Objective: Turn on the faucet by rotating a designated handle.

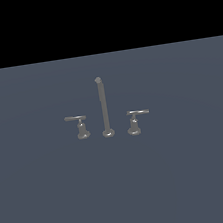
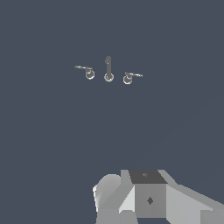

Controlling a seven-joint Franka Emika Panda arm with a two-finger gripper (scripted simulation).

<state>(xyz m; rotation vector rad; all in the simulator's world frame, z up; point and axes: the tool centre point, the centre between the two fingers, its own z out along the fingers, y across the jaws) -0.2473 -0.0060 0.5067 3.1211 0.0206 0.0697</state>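
Beside the spout, two levers stand apart.

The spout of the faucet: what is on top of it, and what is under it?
On top of the spout sits only a small rounded cap; nothing rests there. Under it is a round base on the grey floor. Whatever lies beneath the base is covered.
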